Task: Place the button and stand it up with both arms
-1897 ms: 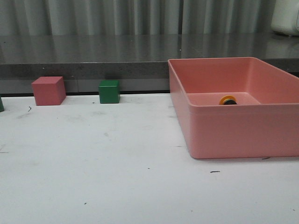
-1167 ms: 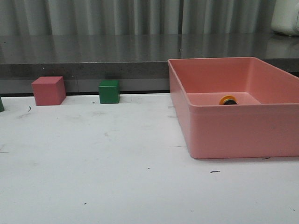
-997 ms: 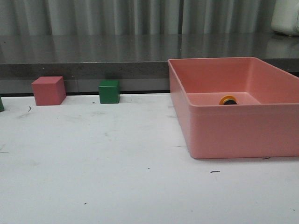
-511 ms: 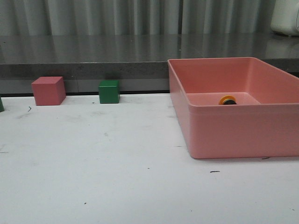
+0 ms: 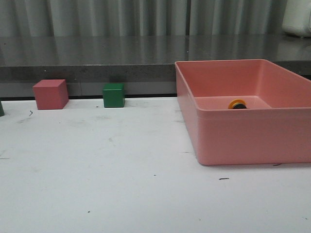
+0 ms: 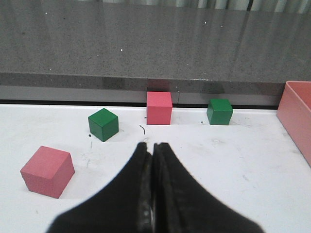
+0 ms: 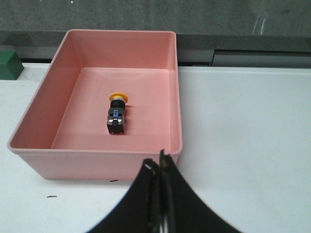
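Nothing has moved since the earlier front pictures: the button (image 5: pixel 237 104) lies at the same place in the pink bin (image 5: pixel 233 138), and both cubes on the far side of the table stand where they stood.

The bin is a smooth, matte plastic box, rectangular, with rounded corners and thin walls. The button lies on its side on the bin floor; its yellow cap is round and flat like a mushroom, and its body is black and blocky with a small blue part. The table (image 5: pixel 121 184) is white and a little dirty, with small dark marks. Behind it runs a grey speckled ledge (image 5: pixel 87 53) like stone, quite shiny. The pink cube (image 5: pixel 50 94) and the green cube (image 5: pixel 113 95) have sharp edges and plain matte faces.

The right gripper (image 7: pixel 161 167) is high above the table, well back from the near wall of the bin, its dark angular fingers pressed together with nothing between them. The button (image 7: pixel 117 114) is inside the bin beyond that wall, apart from the gripper. The left gripper (image 6: pixel 152 153) is also closed and empty, over the table near the cubes, well apart from the bin.
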`<act>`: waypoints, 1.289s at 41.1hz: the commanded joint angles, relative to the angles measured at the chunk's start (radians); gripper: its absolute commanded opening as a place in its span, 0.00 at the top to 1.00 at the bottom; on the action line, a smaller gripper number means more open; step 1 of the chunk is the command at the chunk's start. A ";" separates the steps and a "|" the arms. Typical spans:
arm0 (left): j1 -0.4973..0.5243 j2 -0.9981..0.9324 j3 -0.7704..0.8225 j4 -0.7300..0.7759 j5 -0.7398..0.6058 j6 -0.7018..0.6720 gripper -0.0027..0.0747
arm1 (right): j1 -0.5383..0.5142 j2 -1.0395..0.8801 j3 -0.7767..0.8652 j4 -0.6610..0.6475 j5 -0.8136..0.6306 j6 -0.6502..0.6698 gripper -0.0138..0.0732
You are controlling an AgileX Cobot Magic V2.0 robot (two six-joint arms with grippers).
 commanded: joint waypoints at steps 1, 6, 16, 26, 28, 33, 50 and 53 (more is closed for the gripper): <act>0.001 0.035 -0.034 -0.014 -0.071 -0.009 0.99 | -0.006 0.042 -0.031 -0.008 -0.068 -0.008 0.92; 0.001 0.055 -0.032 -0.014 -0.071 -0.009 0.99 | -0.006 0.071 -0.029 -0.008 -0.061 -0.008 0.92; 0.001 0.086 -0.032 -0.014 -0.077 -0.009 0.74 | -0.005 0.112 -0.029 -0.008 -0.053 -0.013 0.72; 0.001 0.091 -0.032 -0.014 -0.087 -0.009 0.34 | -0.004 0.123 -0.029 -0.008 -0.057 -0.014 0.12; 0.001 0.091 -0.032 -0.014 -0.087 -0.009 0.36 | -0.002 0.123 -0.030 -0.001 -0.055 -0.014 0.11; -0.029 0.091 -0.032 -0.029 -0.091 -0.009 0.39 | 0.003 0.136 -0.052 0.034 -0.046 -0.015 0.13; -0.195 0.091 -0.032 -0.032 -0.100 -0.009 0.40 | 0.160 0.373 -0.250 0.037 0.121 -0.049 0.19; -0.195 0.091 -0.032 -0.032 -0.100 -0.009 0.40 | 0.168 0.441 -0.286 0.037 0.132 -0.049 0.19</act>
